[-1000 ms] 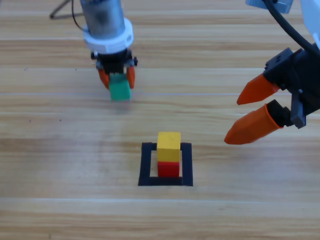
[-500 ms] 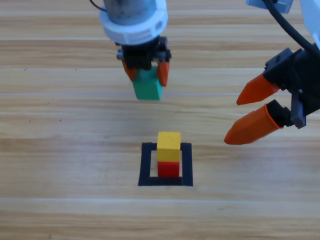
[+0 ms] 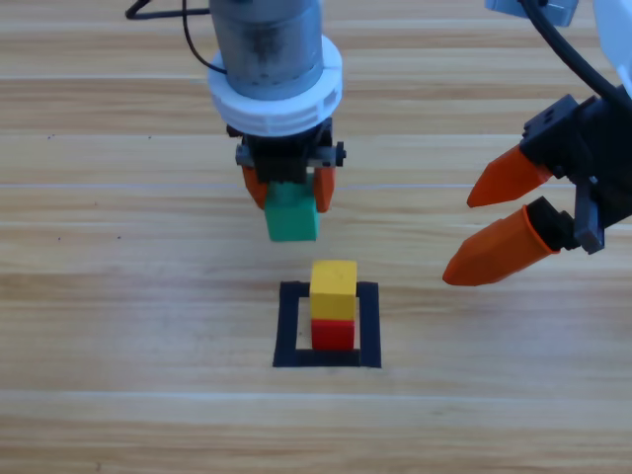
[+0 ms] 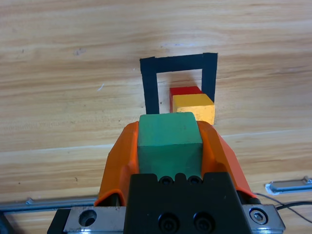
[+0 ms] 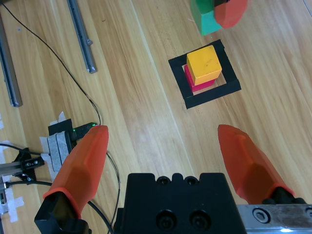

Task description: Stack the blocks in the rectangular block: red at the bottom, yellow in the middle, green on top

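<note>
Red cube (image 3: 334, 335) mostly under yellow (image 3: 334, 288)

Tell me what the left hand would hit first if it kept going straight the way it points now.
Probably bare table just short of the tape outline; the left hand, holding the green cube, points down beside the yellow cube, not onto it.

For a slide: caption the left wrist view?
Left gripper carries green cube toward yellow on red in tape outline.
</note>
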